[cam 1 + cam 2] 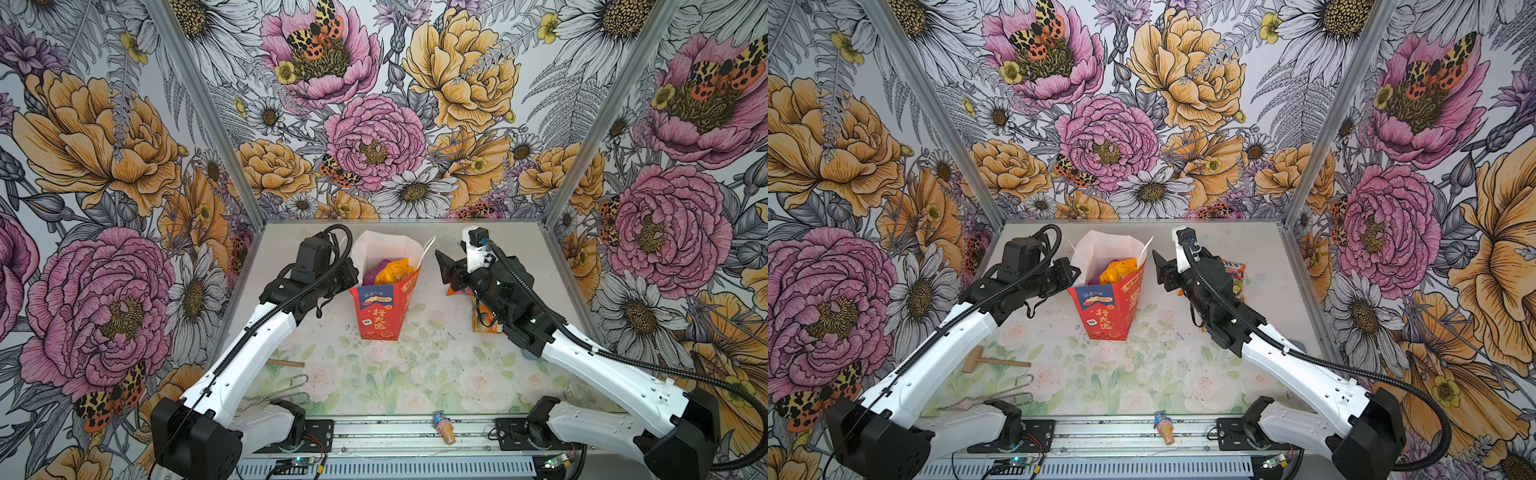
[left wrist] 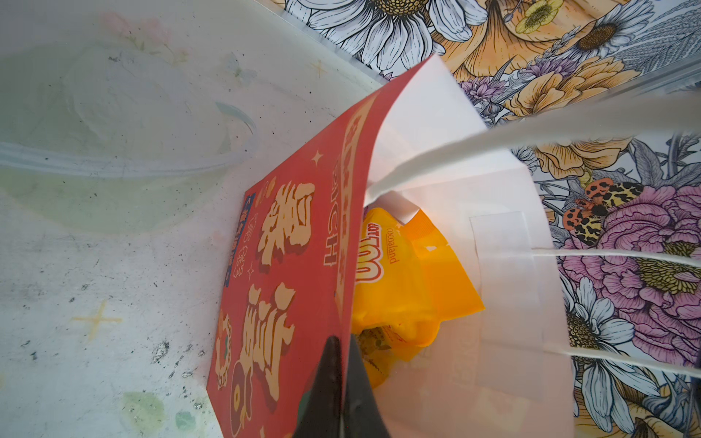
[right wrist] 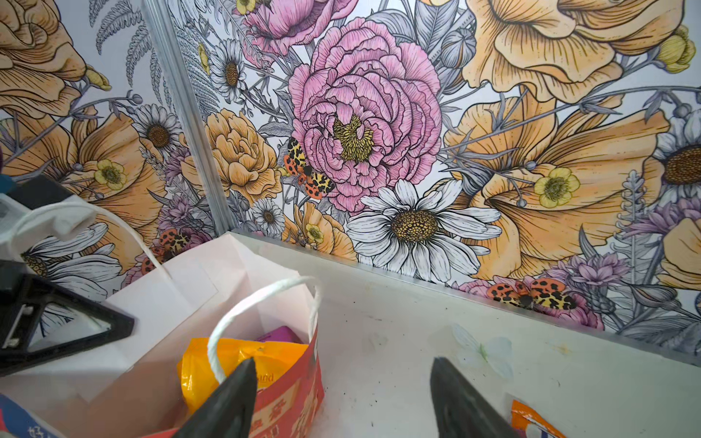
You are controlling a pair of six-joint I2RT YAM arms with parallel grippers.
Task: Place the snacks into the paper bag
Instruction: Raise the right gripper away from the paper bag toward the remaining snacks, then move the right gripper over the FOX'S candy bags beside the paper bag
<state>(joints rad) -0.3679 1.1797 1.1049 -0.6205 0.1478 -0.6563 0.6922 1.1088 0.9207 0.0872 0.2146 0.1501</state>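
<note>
So far we have a yellow packet (image 2: 402, 288) and a purple packet (image 3: 278, 336) in the paper bag (image 1: 384, 309), left gripper (image 2: 342, 341) clamped on its rim, right gripper (image 3: 342, 360) open-jawed and empty, while the FOX'S packet (image 1: 1234, 268) and an orange packet (image 1: 484, 324) lie outside it.

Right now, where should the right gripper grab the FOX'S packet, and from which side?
Probably its far end, where the name is printed, from above. The FOX'S packet lies flat on the table, so a sideways approach finds no edge, and the right arm hides its near part. The right gripper is open.
</note>
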